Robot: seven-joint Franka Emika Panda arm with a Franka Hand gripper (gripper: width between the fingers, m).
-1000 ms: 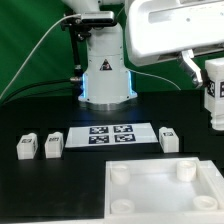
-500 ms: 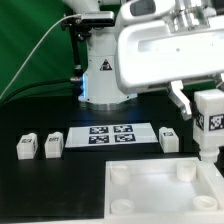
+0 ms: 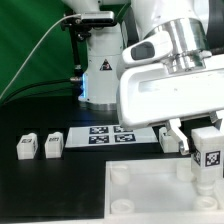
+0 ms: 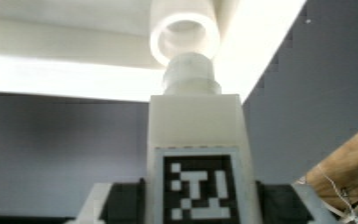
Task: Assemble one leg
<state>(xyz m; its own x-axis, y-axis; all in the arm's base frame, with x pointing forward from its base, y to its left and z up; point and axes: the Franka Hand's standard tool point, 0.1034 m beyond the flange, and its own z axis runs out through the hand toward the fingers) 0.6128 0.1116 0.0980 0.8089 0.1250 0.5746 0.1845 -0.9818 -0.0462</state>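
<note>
Leg (image 3: 208,152) has dropped a good way in the last second. It was high at the exterior view's right edge; now it hangs upright, clamped by its sides in the gripper (image 3: 204,134), just over the square panel (image 3: 150,195). The wrist view shows its peg aimed at the corner socket (image 4: 169,40), so seating it looks next.

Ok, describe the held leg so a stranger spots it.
Find the large white square panel. Above its near corner on the exterior view's right hangs the leg. Unlike the three legs on the table, it sits in the end effector.
</note>
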